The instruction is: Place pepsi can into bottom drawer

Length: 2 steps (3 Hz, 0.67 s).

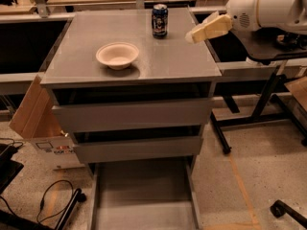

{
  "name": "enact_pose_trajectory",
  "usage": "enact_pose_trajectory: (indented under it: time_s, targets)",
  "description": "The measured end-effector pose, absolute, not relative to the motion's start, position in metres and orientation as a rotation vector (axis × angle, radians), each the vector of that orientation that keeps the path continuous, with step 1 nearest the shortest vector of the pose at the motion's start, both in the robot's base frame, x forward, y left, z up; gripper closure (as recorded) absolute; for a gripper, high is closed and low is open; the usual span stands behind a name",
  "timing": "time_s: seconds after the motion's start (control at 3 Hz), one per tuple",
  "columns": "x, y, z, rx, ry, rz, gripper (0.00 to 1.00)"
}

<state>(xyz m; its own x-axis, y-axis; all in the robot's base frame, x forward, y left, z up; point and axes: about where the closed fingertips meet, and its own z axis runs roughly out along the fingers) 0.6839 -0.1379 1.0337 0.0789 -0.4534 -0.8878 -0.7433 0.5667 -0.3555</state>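
The pepsi can (159, 20) stands upright at the back of the grey cabinet top (168, 61), dark blue with a silver top. My gripper (195, 34) is the cream-coloured tip of the white arm that comes in from the upper right. It hangs over the right part of the cabinet top, to the right of the can and a little nearer the front, apart from it. The bottom drawer (144, 212) is pulled out at floor level, a shallow grey tray with nothing in it.
A cream round bowl (117, 54) sits on the cabinet top, left of centre. The two upper drawers (132, 116) are shut. A cardboard box (36, 123) leans at the cabinet's left. Black cables (53, 200) lie on the floor at left. A black table frame (259, 104) stands at right.
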Motion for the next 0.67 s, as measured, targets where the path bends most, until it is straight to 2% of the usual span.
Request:
enact_pose_trajectory:
  time_s: [0.33, 0.67]
  targets:
    - [0.699, -0.133, 1.033, -0.999, 1.549, 0.295, 0.0]
    - [0.79, -0.109, 1.021, -0.762, 1.525, 0.32, 0.0]
